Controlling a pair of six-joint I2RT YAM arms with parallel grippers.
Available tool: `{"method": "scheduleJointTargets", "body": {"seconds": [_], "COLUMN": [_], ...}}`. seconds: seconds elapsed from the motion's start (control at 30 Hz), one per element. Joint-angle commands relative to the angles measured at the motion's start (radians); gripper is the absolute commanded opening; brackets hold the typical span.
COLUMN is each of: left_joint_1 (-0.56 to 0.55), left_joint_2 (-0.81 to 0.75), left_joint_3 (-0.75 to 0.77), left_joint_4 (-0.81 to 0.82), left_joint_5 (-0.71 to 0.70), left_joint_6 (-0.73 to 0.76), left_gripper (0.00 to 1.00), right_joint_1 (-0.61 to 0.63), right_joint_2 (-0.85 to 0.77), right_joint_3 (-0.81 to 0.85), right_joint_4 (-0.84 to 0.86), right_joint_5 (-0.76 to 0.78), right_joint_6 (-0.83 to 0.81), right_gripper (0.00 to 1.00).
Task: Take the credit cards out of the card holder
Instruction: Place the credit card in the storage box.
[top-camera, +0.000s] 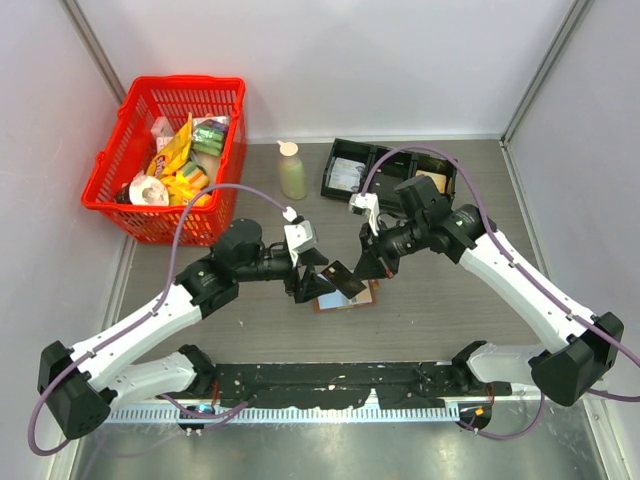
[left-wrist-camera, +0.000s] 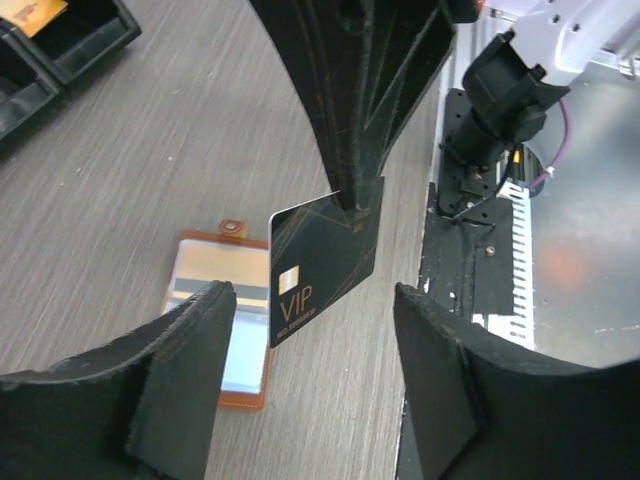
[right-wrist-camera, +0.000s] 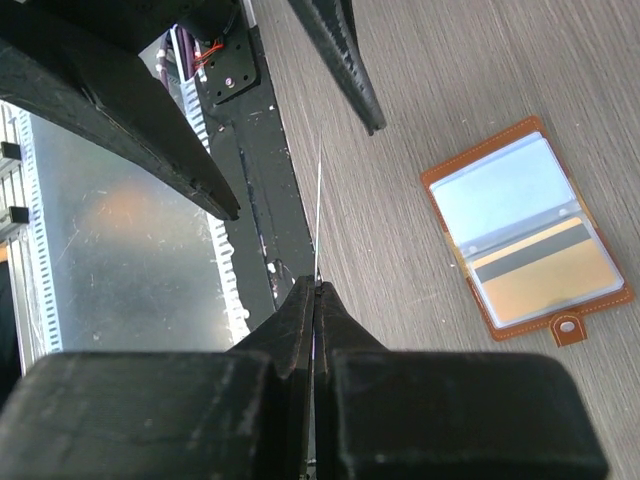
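Note:
The brown card holder (top-camera: 350, 297) lies open on the table, with pale blue-grey pockets; it also shows in the left wrist view (left-wrist-camera: 218, 320) and the right wrist view (right-wrist-camera: 527, 235). One pocket holds an orange-tan credit card (right-wrist-camera: 545, 278) with a dark stripe. My right gripper (right-wrist-camera: 317, 287) is shut on a black credit card (left-wrist-camera: 322, 265) marked VIP and holds it in the air beside the holder; the card shows edge-on in the right wrist view (right-wrist-camera: 318, 200). My left gripper (left-wrist-camera: 308, 295) is open, its fingers (left-wrist-camera: 190, 340) on either side of the black card, not touching it.
A black three-compartment tray (top-camera: 385, 172) at the back holds a flat tan thing (top-camera: 432, 180). A pale green bottle (top-camera: 292, 170) stands to its left. A red basket (top-camera: 165, 155) of snack packets sits at the back left. A black base plate (top-camera: 330, 380) runs along the near edge.

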Motion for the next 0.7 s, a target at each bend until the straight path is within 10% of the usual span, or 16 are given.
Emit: {"method": "scheduleJointTargets", "body": {"seconds": [0.0, 0.67], "left_joint_1": [0.001, 0.008], "left_joint_2": [0.016, 0.062], "left_joint_3": [0.003, 0.039], "left_joint_4": [0.054, 0.016], "left_joint_5": [0.107, 0.292], "left_joint_6": [-0.006, -0.021], "left_gripper": [0.62, 0.00], "right_joint_1": [0.014, 0.017], "right_joint_2": [0.002, -0.025], "right_joint_3": [0.044, 0.008], "right_joint_4": [-0.016, 0.029], "right_joint_5": [-0.033, -0.039], "right_joint_6": [-0.044, -0.092], "right_gripper": [0.01, 0.08]}}
